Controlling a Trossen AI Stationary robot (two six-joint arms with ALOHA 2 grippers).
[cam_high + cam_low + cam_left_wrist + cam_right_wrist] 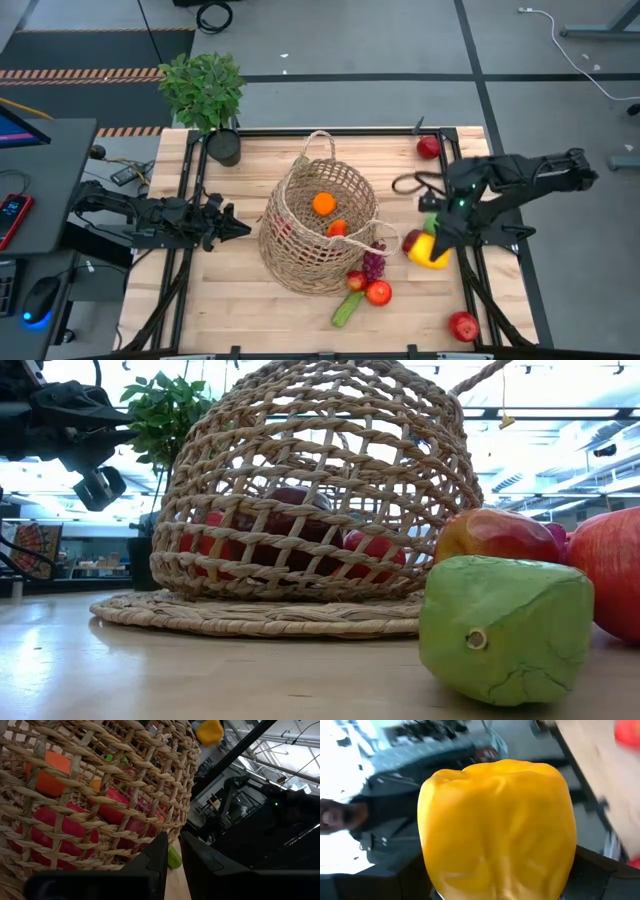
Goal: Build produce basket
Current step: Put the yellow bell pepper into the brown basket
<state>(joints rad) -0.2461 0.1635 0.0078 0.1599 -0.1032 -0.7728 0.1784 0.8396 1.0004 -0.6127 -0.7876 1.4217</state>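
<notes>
The wicker basket sits mid-table. An orange and red produce show through its weave, and also in the left wrist view. My right gripper is shut on a yellow pepper above the table's right edge. My left gripper, shut, points level at the basket's left wall, a little short of it. Purple grapes, red apples and a green cucumber lie on the table by the basket's near right side. My right gripper holds the yellow pepper, which fills the right wrist view and hides the fingers' place of contact. In the high view the gripper comes at it from the table's right side. The pepper is lifted clear of the table.
A potted plant stands at the far left corner. One red apple lies at the far right and another at the near right. In the low view the cucumber's end is close to the near edge.
</notes>
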